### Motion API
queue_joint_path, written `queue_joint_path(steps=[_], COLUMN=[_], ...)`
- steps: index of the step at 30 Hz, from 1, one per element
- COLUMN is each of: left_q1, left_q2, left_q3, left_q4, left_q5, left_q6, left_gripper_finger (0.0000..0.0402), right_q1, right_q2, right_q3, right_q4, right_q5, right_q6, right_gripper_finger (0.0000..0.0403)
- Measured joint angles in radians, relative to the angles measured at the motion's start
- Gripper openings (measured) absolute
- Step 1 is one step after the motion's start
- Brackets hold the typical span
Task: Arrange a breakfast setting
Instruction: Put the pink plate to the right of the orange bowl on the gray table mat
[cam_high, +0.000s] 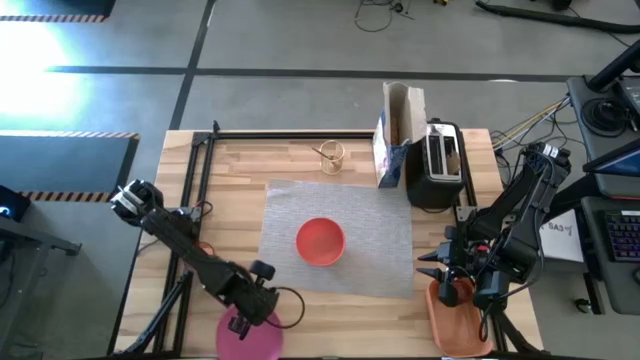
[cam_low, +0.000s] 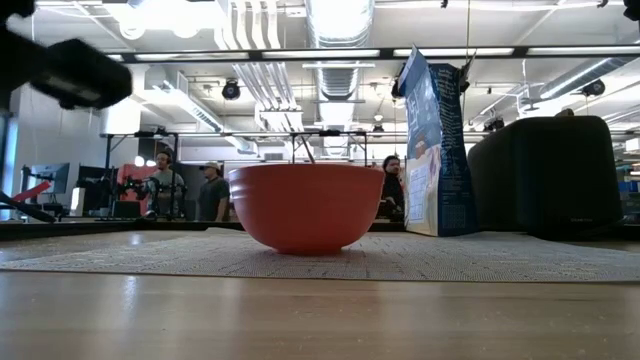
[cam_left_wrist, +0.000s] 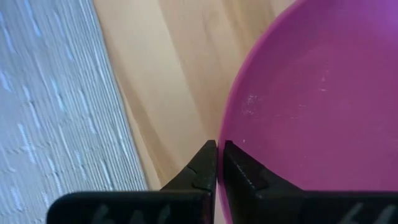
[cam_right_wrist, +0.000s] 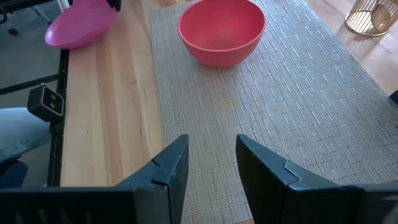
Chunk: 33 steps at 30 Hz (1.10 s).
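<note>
The round pink plate (cam_high: 252, 338) is at the table's near edge, left of the grey woven placemat (cam_high: 380, 225). It also shows in the right wrist view (cam_right_wrist: 79, 26). My left gripper (cam_high: 243, 318) is shut on it. The orange bowl (cam_high: 320, 241) stands on its base in the middle of the placemat and shows in the middle of the low view (cam_low: 305, 205). My right gripper (cam_right_wrist: 211, 162) is open and empty above the placemat's right end (cam_high: 430, 265). A brown slice (cam_high: 451, 152) sticks out of the toaster's slot. No apple shows. My left gripper pinches the plate's rim (cam_left_wrist: 231, 134) on the side toward the placemat, with one finger over the inner face and one outside. The fingers come from above, slanting down. The plate sits tilted in the right wrist view. I cannot tell whether its low side touches the table.
A black-and-silver toaster (cam_high: 440, 165) and a cereal box (cam_high: 395, 135) stand at the far right. A gold wire holder (cam_high: 331, 156) is at the far middle. An orange tray (cam_high: 462, 320) lies at the near right under my right arm. People stand in the room behind (cam_low: 190, 185).
</note>
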<state>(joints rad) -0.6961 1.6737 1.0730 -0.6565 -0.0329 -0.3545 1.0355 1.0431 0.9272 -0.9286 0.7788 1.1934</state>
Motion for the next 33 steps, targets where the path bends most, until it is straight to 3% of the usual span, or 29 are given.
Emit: queue_joint_path(steps=[21,33], left_q1=[0.246,0.338], left_q2=[0.034,0.107], left_q3=[0.318,0.394], left_q4=[-0.027,0.064], left_q5=[-0.003,0.045], left_q6=[0.314,0.505], left_gripper_finger=[0.0000,0.0000], right_q1=[0.000,0.000], right_q2=[0.000,0.000], right_q3=[0.000,0.000], right_q4=[0.000,0.003], right_q5=[0.000,0.000], right_q6=[0.000,0.000], right_gripper_finger=[0.0123,0.0123])
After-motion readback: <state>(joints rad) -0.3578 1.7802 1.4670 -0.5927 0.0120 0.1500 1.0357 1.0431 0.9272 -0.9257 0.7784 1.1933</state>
